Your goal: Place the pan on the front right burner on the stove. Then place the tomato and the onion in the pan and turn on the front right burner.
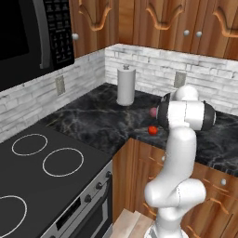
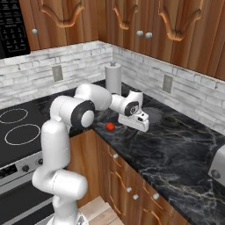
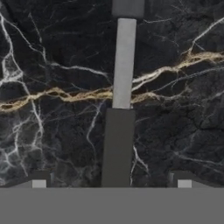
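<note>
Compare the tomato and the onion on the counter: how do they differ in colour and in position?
The tomato is glossy bright red; the onion is a duller pinkish-purple. The tomato lies close to the counter's front edge, while the onion lies farther back, toward the wall. In the left base view the tomato shows whole, but the arm partly hides the onion. Both are small round balls resting on the dark marble counter.

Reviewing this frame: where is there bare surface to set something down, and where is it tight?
Bare: the stove glass, the counter between it and the paper towel roll, and the marble right of the pan. Crowded: around the tomato, where the open gripper straddles the pan's handle.
</note>
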### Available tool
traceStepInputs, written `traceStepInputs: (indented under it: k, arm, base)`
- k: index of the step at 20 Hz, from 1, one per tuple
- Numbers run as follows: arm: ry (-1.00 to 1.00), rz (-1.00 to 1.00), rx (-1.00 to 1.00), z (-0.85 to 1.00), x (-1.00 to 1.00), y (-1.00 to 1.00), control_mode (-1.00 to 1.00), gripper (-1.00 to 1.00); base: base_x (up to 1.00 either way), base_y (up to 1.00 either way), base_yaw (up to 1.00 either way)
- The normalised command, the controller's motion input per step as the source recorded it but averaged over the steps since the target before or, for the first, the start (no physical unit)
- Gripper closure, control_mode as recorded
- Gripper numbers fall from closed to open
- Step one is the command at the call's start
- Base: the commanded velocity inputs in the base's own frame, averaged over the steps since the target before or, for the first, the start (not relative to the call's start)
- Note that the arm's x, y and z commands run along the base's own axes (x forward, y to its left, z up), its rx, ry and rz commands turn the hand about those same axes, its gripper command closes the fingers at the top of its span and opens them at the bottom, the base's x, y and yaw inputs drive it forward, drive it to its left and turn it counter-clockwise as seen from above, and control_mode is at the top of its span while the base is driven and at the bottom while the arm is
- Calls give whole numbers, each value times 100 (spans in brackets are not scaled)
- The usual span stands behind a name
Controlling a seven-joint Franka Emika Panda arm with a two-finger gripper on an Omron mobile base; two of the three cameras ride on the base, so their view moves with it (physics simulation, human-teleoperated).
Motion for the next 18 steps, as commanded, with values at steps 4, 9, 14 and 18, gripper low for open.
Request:
traceStepInputs:
  k: [4,9,14,18]
  arm:
    - [0,0,0,-30,16,-8,-100,-100]
    - [0,0,0,-30,16,-3,-100,-100]
    - [0,0,0,-28,21,0,-100,100]
    - [0,0,0,-6,11,0,-100,100]
  base:
    - [0,0,0]
    - [0,0,0]
    - [0,0,0]
    - [0,0,0]
